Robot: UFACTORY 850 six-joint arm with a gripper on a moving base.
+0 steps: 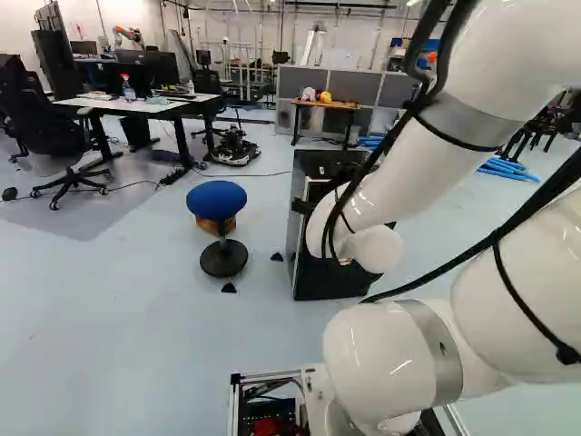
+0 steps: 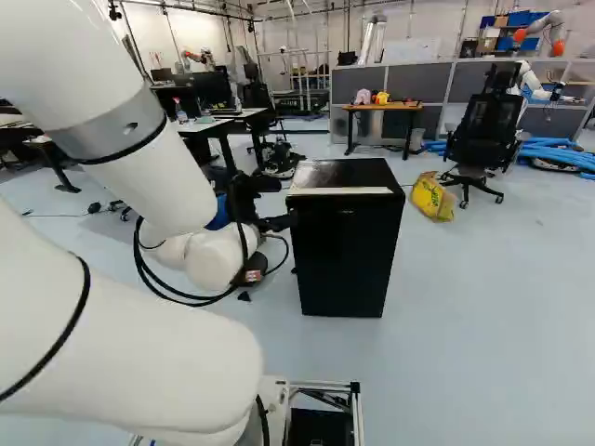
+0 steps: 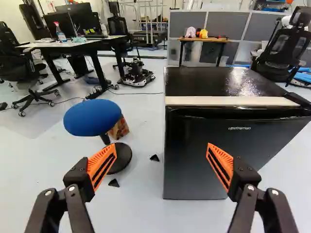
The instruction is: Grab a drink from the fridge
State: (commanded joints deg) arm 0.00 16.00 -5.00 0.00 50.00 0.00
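Observation:
Beside the upper part of the small black fridge, at its left in the right base view, is my gripper, partly hidden by the arm. In the wrist view both fingers of the gripper are wide apart with nothing between them. The left edge of the fridge lies ahead of that gap, and its front faces the gripper. Its door looks closed, with a pale strip along the top front edge. No drink shows in any view; the fridge's inside is hidden.
A stool with a blue seat stands beside the fridge, with small black wedges on the floor near it. Farther off are desks, a small wooden table, an office chair, a yellow bag and another robot.

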